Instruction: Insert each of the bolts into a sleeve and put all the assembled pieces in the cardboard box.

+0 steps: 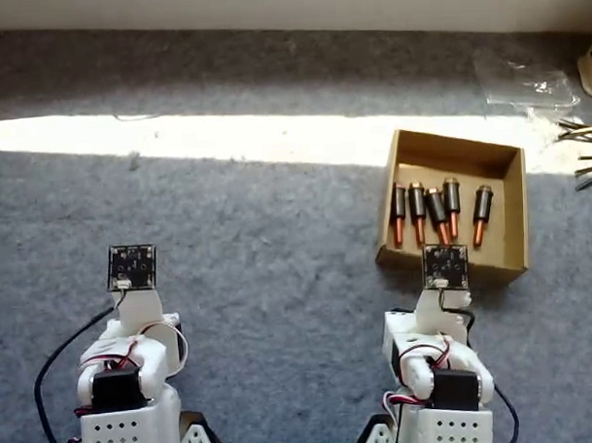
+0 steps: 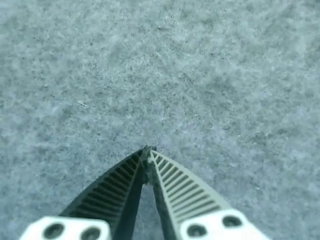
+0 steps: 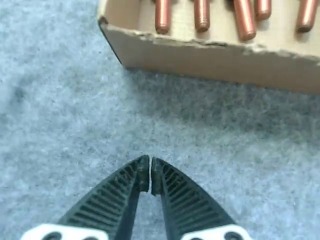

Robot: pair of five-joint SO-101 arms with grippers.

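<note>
Bolts point(image 1: 438, 217), five of them with coppery threaded shanks, lie side by side in the cardboard box point(image 1: 515, 214), each one pushed into a dark sleeve point(image 1: 452, 192) at its far end. The box sits on the right side of the grey, felt-like counter point(image 1: 258, 262), its open top facing up. From the right wrist, the lower ends of the bolts point(image 3: 244, 20) show over the box's torn near wall point(image 3: 210, 57). The right claw point(image 3: 150, 172) hangs near that wall, over bare counter, its two ribbed fingers pressed nearly tip to tip with nothing between them. The left claw point(image 2: 149, 152) is pinched together as well, holding nothing, above plain grey counter well away from the box. A band of sunlight point(image 1: 225, 136) crosses the counter beyond the box, and a clear plastic bag point(image 1: 525, 82) lies at the far right.
</note>
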